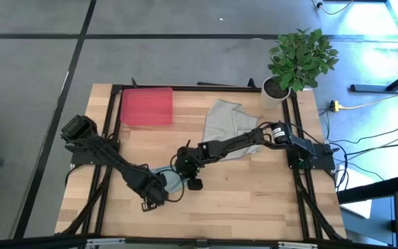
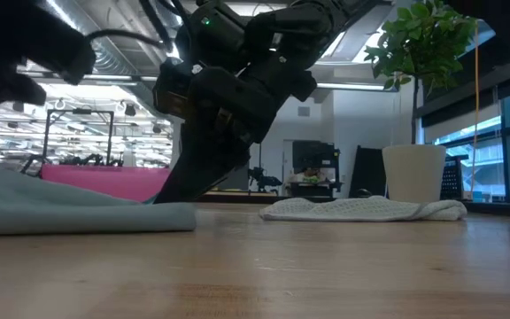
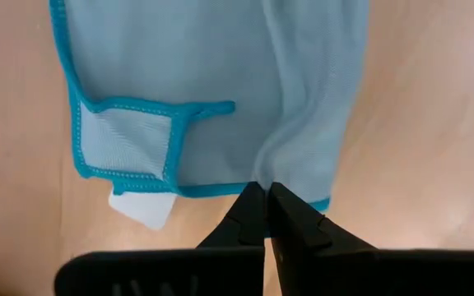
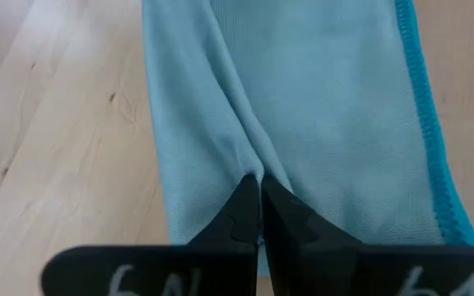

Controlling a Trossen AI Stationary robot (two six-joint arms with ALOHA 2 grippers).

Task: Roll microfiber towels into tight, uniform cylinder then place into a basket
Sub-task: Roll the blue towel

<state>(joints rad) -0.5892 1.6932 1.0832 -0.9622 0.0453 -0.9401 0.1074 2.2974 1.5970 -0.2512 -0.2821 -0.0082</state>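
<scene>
Near the front middle of the worktop, both arms are meeting over the blue-teal towel, which is folded and partly lifted off the wood. The left gripper is pinching one hem, its jaws clamped together on a raised fold of the cloth. The right gripper is doing the same from the opposite side, its jaws closed on a pleat running up the fabric.

By my reading, the towel is being gathered or straightened for rolling; no cylinder is formed yet. The next move is calling for the right gripper to let go while the left holds on a little longer.

The grey towel is lying crumpled farther back, partly under the right arm, just beside the red basket, which is sitting at the back left holding nothing.

The high view is placing everything but hiding most of the blue-teal towel under the two grippers. The left wrist view alone is showing a turned-over corner with a white tag. The low view is showing the cloth raised toward the left, with a thick folded edge, and the potted plant behind the grey towel.
</scene>
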